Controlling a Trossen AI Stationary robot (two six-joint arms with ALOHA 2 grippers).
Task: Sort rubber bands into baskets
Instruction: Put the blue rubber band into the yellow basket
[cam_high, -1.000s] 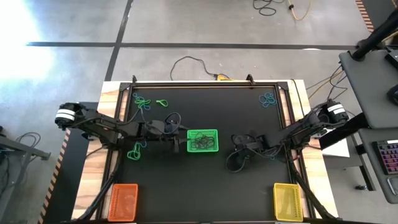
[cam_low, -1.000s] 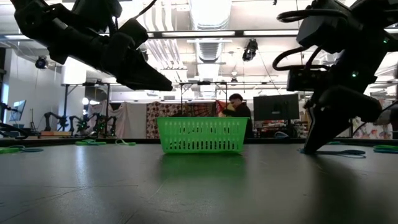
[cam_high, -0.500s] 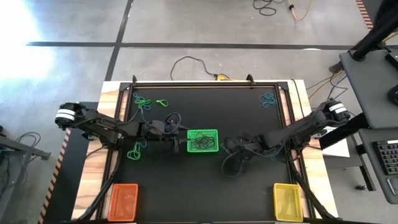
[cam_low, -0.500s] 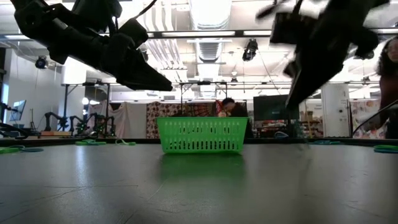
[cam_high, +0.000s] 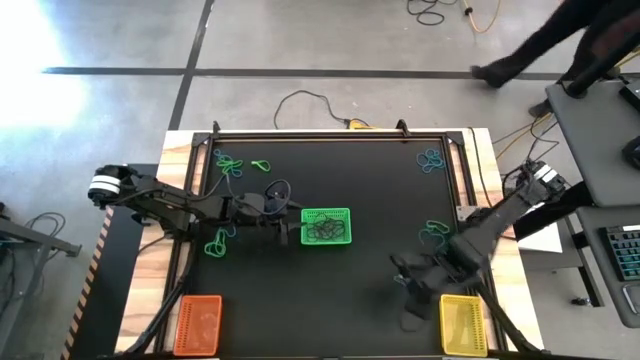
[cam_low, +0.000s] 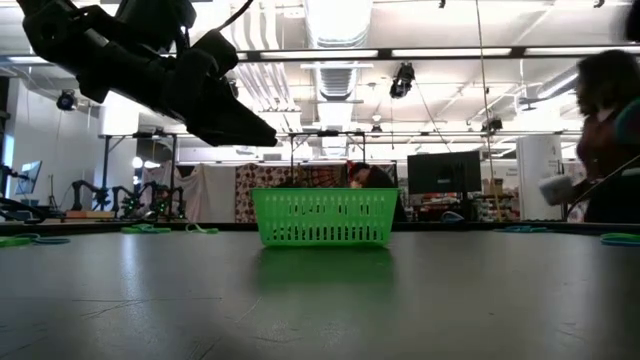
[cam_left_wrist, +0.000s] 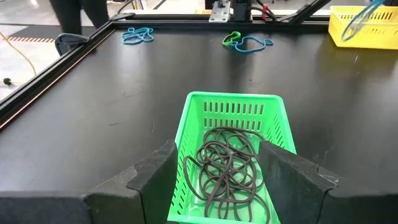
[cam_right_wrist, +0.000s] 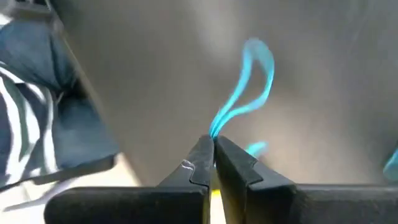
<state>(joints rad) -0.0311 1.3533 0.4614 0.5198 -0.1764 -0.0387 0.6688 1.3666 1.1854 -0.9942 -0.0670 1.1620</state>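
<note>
High view: green basket (cam_high: 326, 227) at table centre, dark tangle of rubber bands (cam_high: 324, 230) inside. Left gripper (cam_high: 291, 228) parked just beside that basket's left side, level with it. Left wrist view: both fingers (cam_left_wrist: 292, 167) spread wide, nothing between them, basket mouth in the gap beyond; brownish-dark loops (cam_left_wrist: 227, 165) heaped on its floor.

Right gripper (cam_high: 402, 281) low on the right half of the table, just left of the yellow basket (cam_high: 463, 324) and slightly above its top edge. Right wrist view: fingertips (cam_right_wrist: 219, 153) pressed together on one end of a blue rubber band (cam_right_wrist: 245, 96), loop hanging free and streaked with motion blur. Cannot tell whether the band is over the basket.

Orange basket (cam_high: 198, 325) at lower left corner of table. Loose bands on table: green and blue cluster (cam_high: 232, 163) at upper left, green pair (cam_high: 215, 243) below left arm, blue group (cam_high: 432, 159) at upper right, blue-green pair (cam_high: 436, 230) at right-centre.

Low view: green basket (cam_low: 324, 217) centre frame, left arm (cam_low: 150, 70) above it at upper left, person (cam_low: 603, 135) at right edge beyond the table.
</note>
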